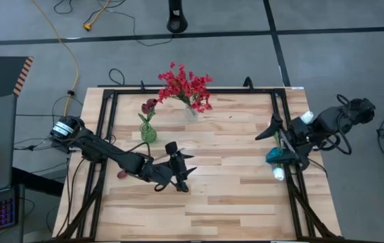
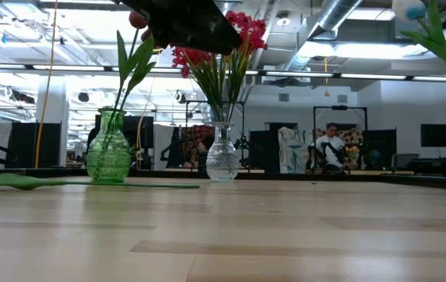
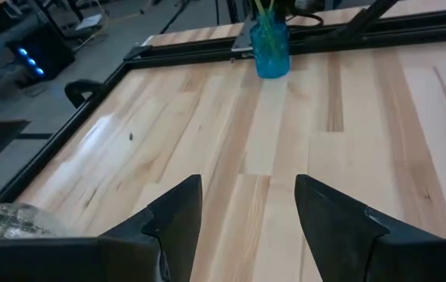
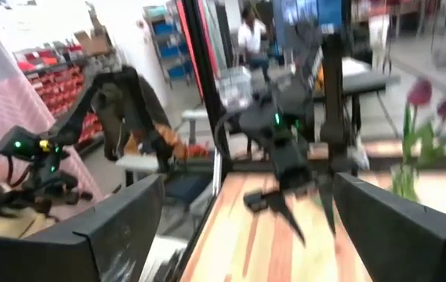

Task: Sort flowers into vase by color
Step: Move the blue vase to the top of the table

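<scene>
My left gripper point(image 1: 186, 169) hovers open over the middle of the table, seen from below in the low view point(image 2: 187, 23); bare wood shows between its fingers point(image 3: 246, 227). My right gripper point(image 4: 246, 227) is open above the table's right edge point(image 1: 272, 129), next to a blue vase point(image 1: 275, 157) holding white tulips point(image 1: 306, 117). A green vase point(image 1: 148, 132) holds maroon tulips point(image 1: 150, 106). A clear vase point(image 2: 223, 160) holds red sprays point(image 1: 185, 84). One maroon-budded flower point(image 1: 122, 174) lies flat on the table under my left arm, its stem along the wood point(image 2: 89, 185).
A black rail frame point(image 1: 107, 135) runs around the wooden table. The green and clear vases stand near the far edge, and the blue vase point(image 3: 270, 47) by the right rail. Bare wood point(image 1: 232, 196) fills the centre and near side. A person point(image 2: 331, 149) stands in the room beyond.
</scene>
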`<state>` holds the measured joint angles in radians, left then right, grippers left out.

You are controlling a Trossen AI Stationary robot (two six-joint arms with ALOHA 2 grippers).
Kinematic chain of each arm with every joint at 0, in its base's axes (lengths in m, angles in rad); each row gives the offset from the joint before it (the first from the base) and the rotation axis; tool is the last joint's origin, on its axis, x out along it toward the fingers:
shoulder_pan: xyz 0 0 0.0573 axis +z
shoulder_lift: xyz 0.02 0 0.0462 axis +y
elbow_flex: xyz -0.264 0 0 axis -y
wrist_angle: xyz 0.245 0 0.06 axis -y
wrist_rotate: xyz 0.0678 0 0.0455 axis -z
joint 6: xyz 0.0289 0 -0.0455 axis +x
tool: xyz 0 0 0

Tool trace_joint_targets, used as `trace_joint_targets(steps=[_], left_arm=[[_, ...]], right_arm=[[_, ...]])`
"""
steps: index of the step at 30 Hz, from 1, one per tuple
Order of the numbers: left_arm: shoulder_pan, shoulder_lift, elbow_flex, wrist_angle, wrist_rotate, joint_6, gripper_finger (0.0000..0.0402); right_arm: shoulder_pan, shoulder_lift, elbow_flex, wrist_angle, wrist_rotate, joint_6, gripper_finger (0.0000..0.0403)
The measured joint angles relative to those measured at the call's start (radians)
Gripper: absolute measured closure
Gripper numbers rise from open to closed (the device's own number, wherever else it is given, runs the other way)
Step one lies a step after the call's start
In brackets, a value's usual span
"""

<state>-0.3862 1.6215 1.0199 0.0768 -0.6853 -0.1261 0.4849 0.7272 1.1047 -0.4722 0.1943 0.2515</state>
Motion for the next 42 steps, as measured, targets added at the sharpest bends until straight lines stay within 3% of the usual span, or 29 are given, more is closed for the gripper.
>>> trace_joint_targets(steps=[4,11,18,29,42], left_arm=[[0.000,0.000,0.000,-0.001,0.000,-0.001,0.0208],[0.000,0.000,0.000,0.000,-0.001,-0.003,0.0208],[0.000,0.000,0.000,-0.001,0.000,-0.014,0.0208],[0.000,0.000,0.000,-0.017,-0.001,-0.014,0.0208],[0.000,0.000,0.000,-0.019,0.025,-0.014,0.0208]], right_arm=[[0.000,0.024,0.087,-0.196,0.014,0.133,0.0015],[0.001,0.086,0.233,-0.528,0.013,0.531,0.0029],[0.000,0.123,0.342,-0.712,-0.047,0.800,0.0031],[0.000,0.144,0.383,-1.092,-0.068,1.144,0.0031],[0.000,0.223,0.338,-1.100,-0.088,1.130,0.0031]])
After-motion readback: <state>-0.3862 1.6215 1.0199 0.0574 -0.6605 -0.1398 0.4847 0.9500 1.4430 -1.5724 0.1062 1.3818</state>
